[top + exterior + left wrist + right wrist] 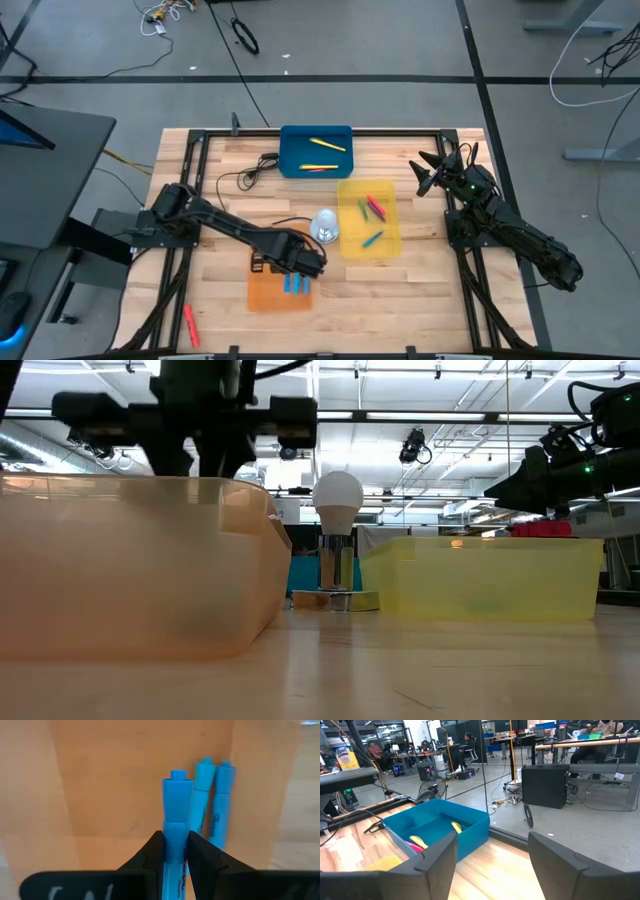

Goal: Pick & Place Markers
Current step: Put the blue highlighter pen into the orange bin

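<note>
A: High view? 
B: Left gripper [297, 262] over translucent orange plastic tray [262, 294]; right gripper [428, 172] idle near the table's far right edge, fingers apart.

A: Left wrist? 
B: Fingers clamp smooth light-blue cylindrical marker [177, 815], cursive print unreadable; two matching markers [215, 800] lie in tray.

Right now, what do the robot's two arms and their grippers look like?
Both arms are dark and jointed. The left gripper has black wedge-shaped fingers. The right gripper has broad, dark grey, angular fingers, and small green lights glow near its wrist, seen from above.
</note>
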{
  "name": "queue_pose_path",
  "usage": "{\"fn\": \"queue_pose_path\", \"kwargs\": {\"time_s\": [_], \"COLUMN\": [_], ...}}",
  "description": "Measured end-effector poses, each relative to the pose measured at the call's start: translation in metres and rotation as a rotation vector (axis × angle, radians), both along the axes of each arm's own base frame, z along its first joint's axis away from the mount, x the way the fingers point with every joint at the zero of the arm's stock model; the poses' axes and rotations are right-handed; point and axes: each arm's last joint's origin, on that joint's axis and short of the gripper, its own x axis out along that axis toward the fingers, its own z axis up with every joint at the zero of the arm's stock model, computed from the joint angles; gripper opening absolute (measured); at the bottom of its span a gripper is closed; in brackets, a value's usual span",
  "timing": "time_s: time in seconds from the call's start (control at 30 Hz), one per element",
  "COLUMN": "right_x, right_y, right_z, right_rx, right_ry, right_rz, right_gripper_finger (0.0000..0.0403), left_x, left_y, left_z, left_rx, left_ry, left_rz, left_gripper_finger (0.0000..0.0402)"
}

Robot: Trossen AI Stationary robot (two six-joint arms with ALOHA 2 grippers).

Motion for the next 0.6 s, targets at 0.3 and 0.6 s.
{"fn": "queue_pose_path", "kwargs": {"time_s": [0.3, 0.6], "right_x": [0.0, 0.0], "right_y": [0.0, 0.0], "right_z": [0.0, 0.0], "right_rx": [0.0, 0.0], "right_ry": [0.0, 0.0], "right_rz": [0.0, 0.0], "right_gripper_finger": [0.0245, 0.0245], "left_x": [-0.002, 0.007], "left_y": [0.0, -0.005], "left_z": [-0.034, -0.061], "left_rx": [-0.032, -0.063], "left_ry": [-0.037, -0.017], "left_rz": [0.007, -0.006], "left_gripper_finger": [0.0065, 0.0065]}}
